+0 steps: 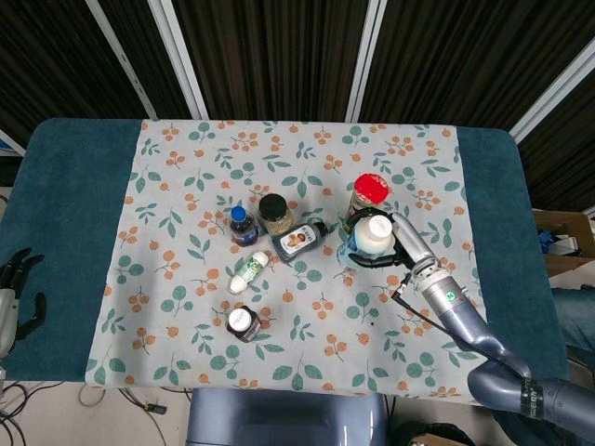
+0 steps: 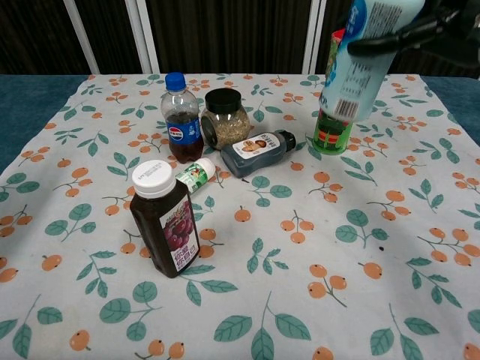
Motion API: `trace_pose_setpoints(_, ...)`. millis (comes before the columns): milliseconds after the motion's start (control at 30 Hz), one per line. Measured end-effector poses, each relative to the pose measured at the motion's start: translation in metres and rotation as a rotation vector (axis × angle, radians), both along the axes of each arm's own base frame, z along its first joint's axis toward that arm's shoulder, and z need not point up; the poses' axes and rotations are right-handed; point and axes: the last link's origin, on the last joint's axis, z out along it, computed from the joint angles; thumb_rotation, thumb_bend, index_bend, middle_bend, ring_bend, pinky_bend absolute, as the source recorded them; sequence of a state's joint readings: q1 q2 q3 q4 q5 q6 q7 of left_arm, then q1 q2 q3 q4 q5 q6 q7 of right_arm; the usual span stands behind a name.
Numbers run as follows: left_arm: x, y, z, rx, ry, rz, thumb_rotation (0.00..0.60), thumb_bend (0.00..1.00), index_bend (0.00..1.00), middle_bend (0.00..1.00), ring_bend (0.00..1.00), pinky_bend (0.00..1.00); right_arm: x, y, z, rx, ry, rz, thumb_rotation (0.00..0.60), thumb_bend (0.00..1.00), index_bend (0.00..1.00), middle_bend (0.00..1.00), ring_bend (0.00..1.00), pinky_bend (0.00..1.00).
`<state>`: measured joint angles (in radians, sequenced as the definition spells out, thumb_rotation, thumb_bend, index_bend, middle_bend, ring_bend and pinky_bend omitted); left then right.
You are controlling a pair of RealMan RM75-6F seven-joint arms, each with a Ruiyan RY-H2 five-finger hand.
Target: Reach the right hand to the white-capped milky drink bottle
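My right hand (image 1: 395, 243) grips the white-capped milky drink bottle (image 1: 370, 234) and holds it in the air, tilted, above the cloth. In the chest view the milky drink bottle (image 2: 364, 56) hangs at the top right with its cap cut off by the frame, and the right hand's fingers (image 2: 397, 36) wrap its upper part. It hovers in front of the red-lidded chip can (image 2: 330, 127). My left hand (image 1: 13, 297) is held over the table's left end, fingers apart, holding nothing.
On the flowered cloth (image 1: 186, 186) stand a cola bottle (image 2: 180, 118), a black-lidded jar (image 2: 226, 118) and a dark juice bottle (image 2: 164, 219). A dark sauce bottle (image 2: 257, 152) and a small green-labelled bottle (image 2: 194, 177) lie on their sides.
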<state>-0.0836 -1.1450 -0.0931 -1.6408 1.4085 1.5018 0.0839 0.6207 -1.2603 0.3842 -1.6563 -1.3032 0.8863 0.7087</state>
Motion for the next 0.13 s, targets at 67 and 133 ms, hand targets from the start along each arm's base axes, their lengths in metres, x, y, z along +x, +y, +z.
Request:
trace_pose_setpoints(67,0.0,0.0,0.0,0.0,0.002,-0.002,0.6,0.54,0.18,0.09,0.18,0.07,0.005,-0.005,0.014,-0.029,-0.018,0.002,0.6,0.51,0.39,0.47,0.47,0.48)
trace_pose_setpoints(133,0.0,0.0,0.0,0.001,0.002,-0.003,0.6,0.54,0.18,0.09,0.18,0.07,0.01,-0.008,0.026,-0.05,-0.037,0.003,0.6,0.51,0.39,0.46,0.47,0.48)
